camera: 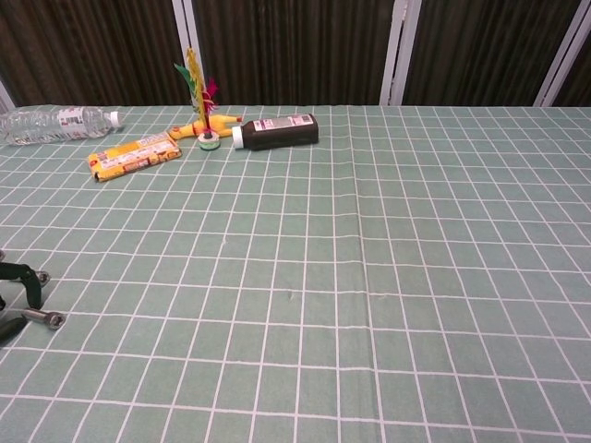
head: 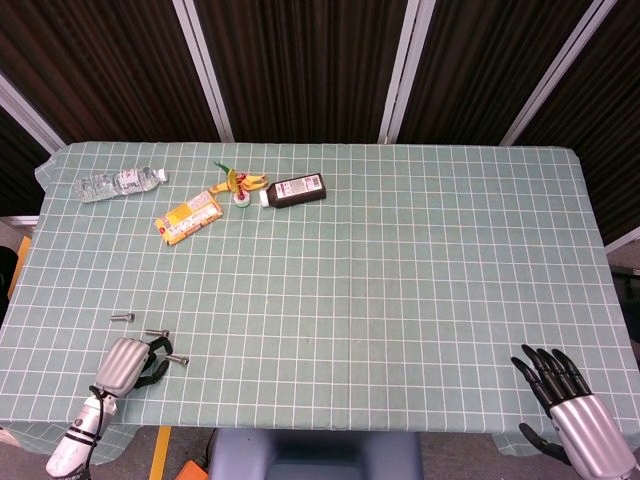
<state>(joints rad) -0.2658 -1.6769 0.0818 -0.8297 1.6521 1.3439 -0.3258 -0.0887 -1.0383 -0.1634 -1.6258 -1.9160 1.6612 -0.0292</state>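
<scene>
Three small metal bolts lie near the table's front left: one (head: 122, 317) furthest left, one (head: 156, 333) in the middle, one (head: 177, 359) nearest the front. My left hand (head: 128, 362) sits low over the cloth just left of the front bolt, with its dark fingers (head: 152, 352) curved down beside the middle bolt and nothing held. In the chest view only its fingers (camera: 22, 275) show at the left edge, arched by two bolts (camera: 42, 276) (camera: 43, 318). My right hand (head: 565, 405) hovers off the table's front right corner, fingers spread and empty.
The table wears a green checked cloth (head: 400, 280). At the back left lie a clear water bottle (head: 118, 183), a yellow snack packet (head: 189, 218), a feathered yellow toy (head: 240, 186) and a dark bottle (head: 295, 189) on its side.
</scene>
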